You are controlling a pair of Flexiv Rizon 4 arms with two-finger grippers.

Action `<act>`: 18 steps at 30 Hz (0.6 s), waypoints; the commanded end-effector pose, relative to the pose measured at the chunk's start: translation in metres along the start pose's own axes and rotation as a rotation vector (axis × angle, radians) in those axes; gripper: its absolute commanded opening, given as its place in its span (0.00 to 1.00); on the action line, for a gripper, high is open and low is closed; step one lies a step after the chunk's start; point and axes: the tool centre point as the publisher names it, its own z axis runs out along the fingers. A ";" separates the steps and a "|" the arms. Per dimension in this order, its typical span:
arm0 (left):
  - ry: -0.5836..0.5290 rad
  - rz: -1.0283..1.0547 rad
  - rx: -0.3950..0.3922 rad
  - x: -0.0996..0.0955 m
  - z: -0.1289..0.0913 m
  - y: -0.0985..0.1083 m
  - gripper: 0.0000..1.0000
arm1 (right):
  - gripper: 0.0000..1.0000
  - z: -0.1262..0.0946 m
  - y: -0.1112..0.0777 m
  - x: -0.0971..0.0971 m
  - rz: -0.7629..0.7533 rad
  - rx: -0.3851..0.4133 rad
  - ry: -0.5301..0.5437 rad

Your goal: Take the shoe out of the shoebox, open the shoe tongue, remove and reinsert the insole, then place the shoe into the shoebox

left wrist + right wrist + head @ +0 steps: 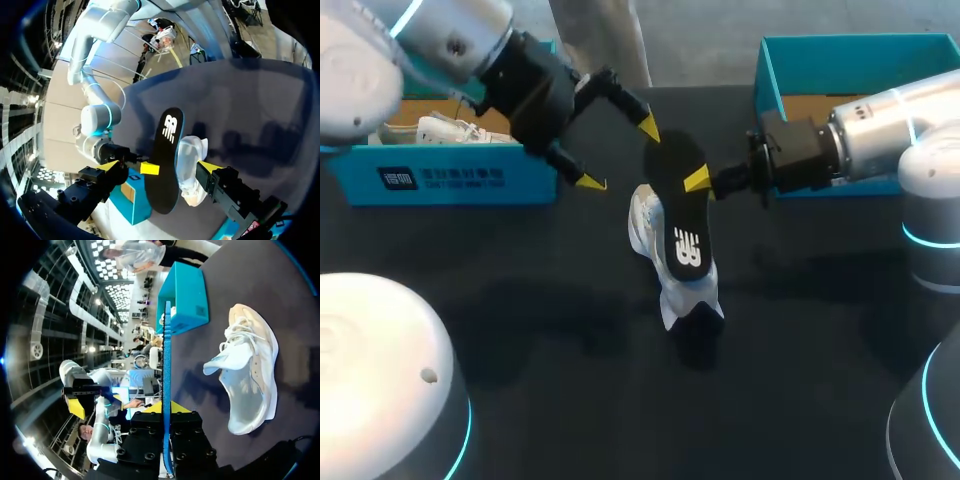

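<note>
One white sneaker (pixel 642 225) lies on the dark table (pixel 520 330). Right gripper (pixel 700 182) clamps the black insole (pixel 680 210) above it; left gripper (pixel 620 155) hangs nearby, fingers apart.

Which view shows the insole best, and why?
The left wrist view: the insole shows its whole face and outline. The head view shows that face too, less distinct against the table. The right wrist view shows only its thin edge, clamped in the right gripper.

One insole (pixel 678 205); two white shoes (pixel 642 228) (pixel 450 130); two teal boxes (pixel 440 178) (pixel 860 60); two pincers (pixel 619 155) (pixel 694 182).
</note>
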 end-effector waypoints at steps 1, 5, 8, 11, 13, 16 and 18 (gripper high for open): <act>0.343 0.016 0.025 -0.009 0.000 0.007 1.00 | 0.00 0.006 0.003 -0.002 -0.003 0.001 0.004; 0.384 0.031 0.031 -0.013 0.000 0.010 1.00 | 0.00 0.007 0.004 -0.003 -0.009 -0.003 0.007; 0.415 0.048 0.037 -0.018 0.001 0.011 1.00 | 0.00 0.009 0.005 -0.004 -0.012 -0.002 0.010; 0.454 0.073 0.033 -0.024 0.000 0.013 1.00 | 0.00 0.011 0.006 -0.004 -0.014 0.006 0.011; 0.483 0.087 0.031 -0.028 0.000 0.014 1.00 | 0.00 0.012 0.008 -0.004 -0.015 0.012 0.012; 0.522 0.105 0.019 -0.034 -0.001 0.016 1.00 | 0.00 0.013 0.010 -0.004 -0.018 0.020 0.012; 0.542 0.130 0.010 -0.038 -0.002 0.017 1.00 | 0.00 0.013 0.012 -0.004 -0.020 0.026 0.012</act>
